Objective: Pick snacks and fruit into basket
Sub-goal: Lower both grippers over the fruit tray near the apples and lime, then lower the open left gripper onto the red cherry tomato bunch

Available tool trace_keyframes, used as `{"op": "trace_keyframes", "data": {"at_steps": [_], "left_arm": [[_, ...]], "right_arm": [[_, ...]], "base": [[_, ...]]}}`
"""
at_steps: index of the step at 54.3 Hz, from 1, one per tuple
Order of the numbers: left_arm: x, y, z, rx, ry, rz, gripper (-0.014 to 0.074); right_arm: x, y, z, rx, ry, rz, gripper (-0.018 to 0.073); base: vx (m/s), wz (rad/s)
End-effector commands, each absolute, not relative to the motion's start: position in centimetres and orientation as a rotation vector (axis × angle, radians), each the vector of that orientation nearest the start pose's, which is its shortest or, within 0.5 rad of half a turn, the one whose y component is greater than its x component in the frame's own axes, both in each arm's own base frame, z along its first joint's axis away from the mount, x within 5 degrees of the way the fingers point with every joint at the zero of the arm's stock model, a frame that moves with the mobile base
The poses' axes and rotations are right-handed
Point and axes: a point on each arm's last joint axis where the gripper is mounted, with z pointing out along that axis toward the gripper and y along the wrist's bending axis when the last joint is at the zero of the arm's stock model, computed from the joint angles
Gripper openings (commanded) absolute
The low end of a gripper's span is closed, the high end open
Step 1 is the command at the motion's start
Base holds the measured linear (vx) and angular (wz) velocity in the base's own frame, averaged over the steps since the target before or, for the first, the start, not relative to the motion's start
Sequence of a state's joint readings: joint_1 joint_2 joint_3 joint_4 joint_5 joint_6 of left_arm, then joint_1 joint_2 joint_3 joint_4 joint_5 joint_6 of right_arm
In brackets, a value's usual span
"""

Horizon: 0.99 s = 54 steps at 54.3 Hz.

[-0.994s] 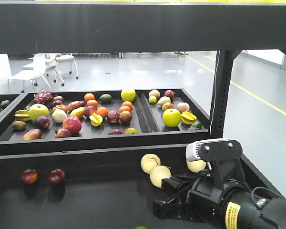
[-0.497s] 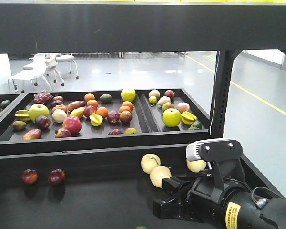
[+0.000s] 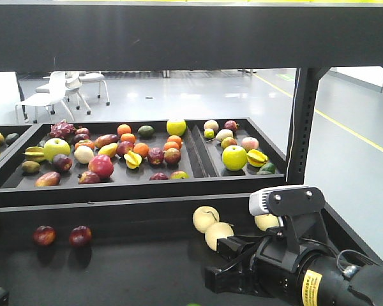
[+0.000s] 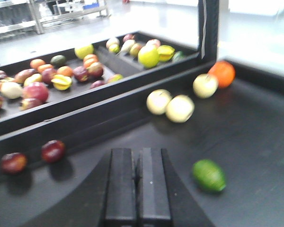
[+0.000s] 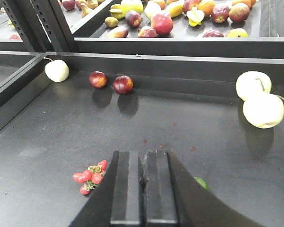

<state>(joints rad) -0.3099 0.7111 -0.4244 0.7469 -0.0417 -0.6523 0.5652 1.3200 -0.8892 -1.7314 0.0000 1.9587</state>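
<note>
No snacks and no basket are in view. Loose fruit lies on the black lower shelf (image 5: 47, 137). In the left wrist view my left gripper (image 4: 137, 158) is shut and empty, with a green fruit (image 4: 208, 175) just to its right and two pale apples (image 4: 158, 101) further on. My right gripper (image 5: 143, 161) is also shut and empty. A bunch of red cherry tomatoes (image 5: 91, 176) lies by its left side, and the green fruit (image 5: 201, 182) peeks out at its right. Two dark red plums (image 5: 123, 84) sit near the shelf's back wall.
Above and behind stands a black tray (image 3: 115, 186) full of mixed fruit, with a second compartment (image 3: 242, 156) to its right. A black upright post (image 3: 303, 127) rises at the right. My right arm (image 3: 287, 268) fills the lower right. An orange (image 4: 222, 74) lies beside the post.
The whole front view has slid slightly to the right. A pale fruit now shows at the left edge. Both grippers stay shut.
</note>
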Motion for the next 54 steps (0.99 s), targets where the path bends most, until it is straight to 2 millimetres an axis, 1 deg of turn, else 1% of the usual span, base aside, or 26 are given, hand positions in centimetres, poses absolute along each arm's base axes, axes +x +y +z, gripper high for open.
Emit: {"op": "trace_keyframes", "data": {"at_steps": [1,4,8,10,19,20,23,26,31,37,43,48,54], "left_arm": [[14.6,-5.3,30.6,0.281,1.664,-0.306,0.0003],[15.2,-5.2,30.4,0.220,1.719,-0.320,0.0003],[16.5,-5.3,30.7,0.196,1.773,-0.295,0.0003],[17.2,-5.5,31.1,0.193,1.783,-0.282,0.0003],[20.7,-6.2,35.1,0.166,1.765,-0.248,0.0003],[21.2,-6.3,35.2,0.162,1.777,-0.235,0.0003],[22.6,-6.3,36.4,0.134,1.804,-0.190,0.0003],[24.0,-6.3,37.1,0.099,1.849,-0.143,0.0003],[26.5,-6.5,37.6,0.055,1.918,-0.080,0.0003],[29.4,-7.1,37.2,0.045,1.980,-0.028,0.0003],[31.7,-8.0,35.9,0.061,2.012,-0.039,0.0004],[32.9,-8.6,34.1,0.054,2.056,-0.068,0.0004],[33.9,-9.2,32.2,0.015,2.119,-0.109,0.0006]], "right_arm": [[24.9,15.5,33.1,-0.366,1.842,0.481,-0.0013],[24.9,15.5,33.1,-0.366,1.842,0.481,-0.0013],[24.9,15.5,33.1,-0.366,1.841,0.480,-0.0013],[24.9,15.5,33.1,-0.366,1.841,0.480,-0.0013],[24.9,15.5,33.1,-0.366,1.841,0.480,-0.0013],[24.9,15.5,33.1,-0.366,1.841,0.480,-0.0013],[24.9,15.5,33.1,-0.366,1.841,0.480,-0.0013],[24.9,15.5,33.1,-0.366,1.841,0.480,-0.0013],[24.9,15.5,33.1,-0.366,1.841,0.480,-0.0013],[24.9,15.5,33.1,-0.366,1.841,0.480,-0.0013],[24.9,15.5,33.1,-0.366,1.841,0.480,-0.0013],[24.9,15.5,33.1,-0.366,1.841,0.480,-0.0013],[24.9,15.5,33.1,-0.366,1.841,0.480,-0.0013]], "base": [[0.00,0.01],[0.01,0.01],[0.01,0.01],[0.00,0.00],[0.00,0.00],[0.00,0.00],[0.00,0.00],[0.00,0.00],[0.00,0.00],[0.00,0.00],[0.00,0.01],[0.00,0.01],[0.01,0.04]]}}
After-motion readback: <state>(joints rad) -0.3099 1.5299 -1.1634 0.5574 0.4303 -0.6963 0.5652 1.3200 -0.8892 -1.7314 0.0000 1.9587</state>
